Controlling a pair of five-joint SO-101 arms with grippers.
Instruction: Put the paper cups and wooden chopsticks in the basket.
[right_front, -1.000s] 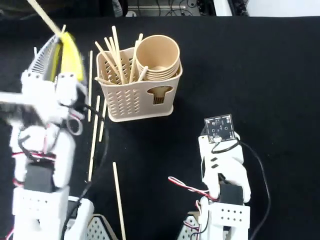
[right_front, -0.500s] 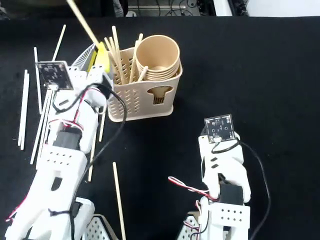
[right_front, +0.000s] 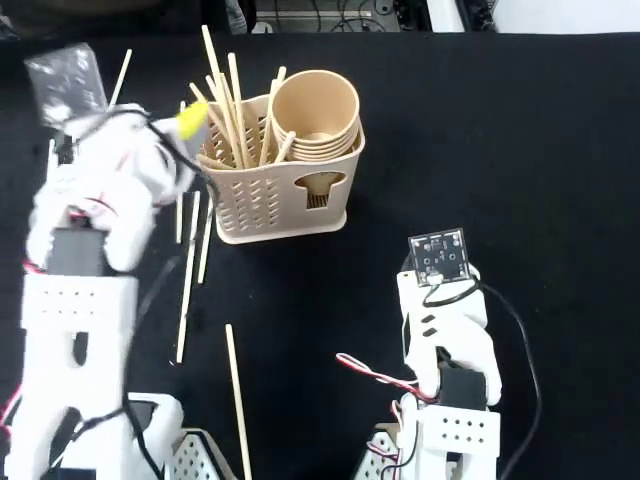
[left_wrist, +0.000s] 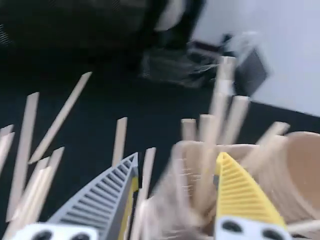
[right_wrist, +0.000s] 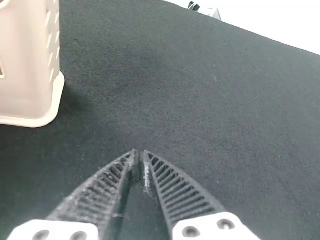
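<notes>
**High view:** taken from a fixed point above and directed steeply down over the black cloth-covered worktop (right_front: 520, 150), with both arm bases at the near edge and the beige perforated plastic basket (right_front: 270, 200) farther off.

**Left wrist view:** taken from just behind the grey-and-yellow-fingered left hand (left_wrist: 177, 157) and directed forward at close range onto the basket rim.

**Right wrist view:** taken from just behind the black-fingered right hand (right_wrist: 140, 152) and directed low along the worktop.

The basket is shared by all three views.

Table cover (right_front: 540, 150): black matte cloth, it lies over the whole work surface in the high view.
Cables (right_front: 330, 14): a dark tangle behind the far edge of the table, at 12 o'clock.
White surface (right_front: 565, 14): bright and plain, beyond the far edge, at about 1 o'clock.
</notes>
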